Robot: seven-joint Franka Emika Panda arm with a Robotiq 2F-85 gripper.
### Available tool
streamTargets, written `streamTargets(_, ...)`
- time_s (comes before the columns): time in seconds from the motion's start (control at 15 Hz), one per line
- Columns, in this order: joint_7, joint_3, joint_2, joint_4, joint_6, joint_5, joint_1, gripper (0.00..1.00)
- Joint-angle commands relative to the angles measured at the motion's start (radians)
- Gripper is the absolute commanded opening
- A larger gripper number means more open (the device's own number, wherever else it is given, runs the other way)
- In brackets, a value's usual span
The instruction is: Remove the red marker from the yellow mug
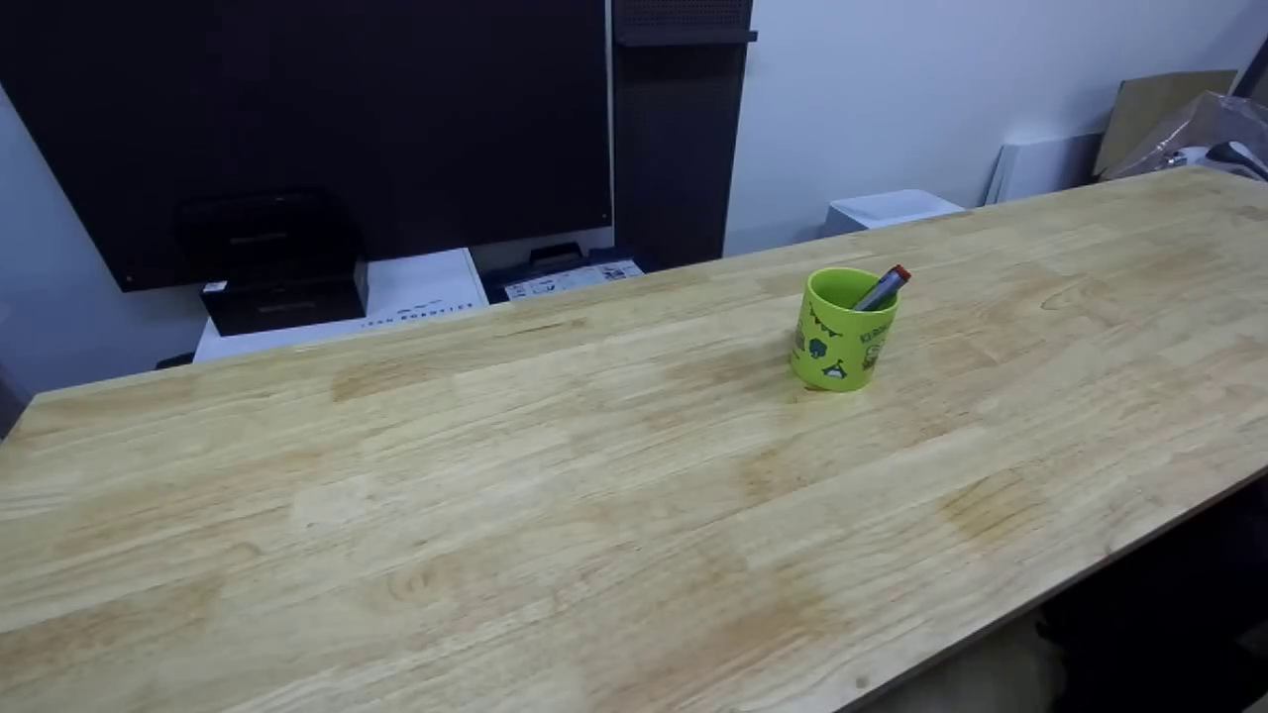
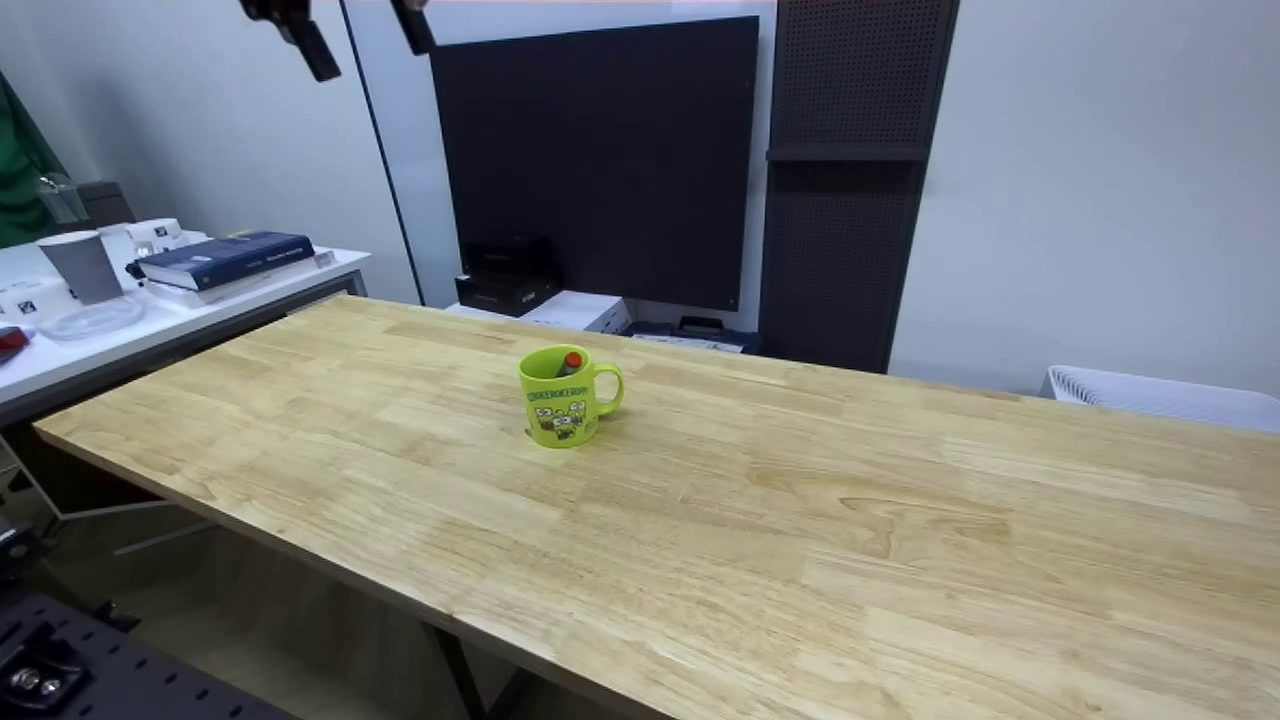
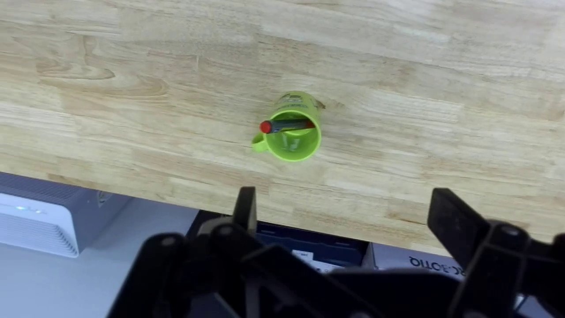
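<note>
lime-green, the printed mug (image 1: 840, 345) stands upright on the wooden table (image 1: 495, 495), its handle (image 2: 611, 388) visible in an exterior view. the red marker (image 1: 883, 288) sits inside it, tilted, with its dark barrel (image 3: 284, 126) leaning to the handle side and its red end (image 3: 265, 127) sticking out above the rim. the robotiq gripper (image 3: 342, 201) hangs well above the table, apart from mug and marker, its fingers (image 3: 454, 221) spread wide. a black panel (image 1: 347, 119) and a dark pegboard (image 2: 850, 230) rise behind the table; in an exterior view, a white side table (image 2: 50, 357) bears a blue hardback book (image 2: 232, 260).
</note>
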Motion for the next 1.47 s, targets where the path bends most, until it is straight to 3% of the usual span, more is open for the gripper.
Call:
streamTargets(0.0, -0.013, -0.051, 0.115, -0.007, 0.126, -0.094, -0.077, 1.0)
streamTargets(0.2, -0.036, -0.097, 0.245, 0.014, 0.2, -0.126, -0.119, 1.0)
streamTargets(0.47, -0.123, -0.131, 0.385, 0.047, 0.274, -0.04, -0.086, 1.0)
streamTargets(0.53, -0.099, -0.129, 0.318, -0.004, 0.266, -0.074, -0.107, 1.0)
streamTargets(0.87, -0.106, -0.131, 0.338, 0.0, 0.276, -0.071, -0.105, 1.0)
streamTargets(0.93, -0.16, -0.135, 0.347, 0.0, 0.272, -0.054, -0.092, 1.0)
streamTargets(1.4, -0.252, -0.13, 0.576, 0.07, 0.301, -0.092, -0.078, 1.0)
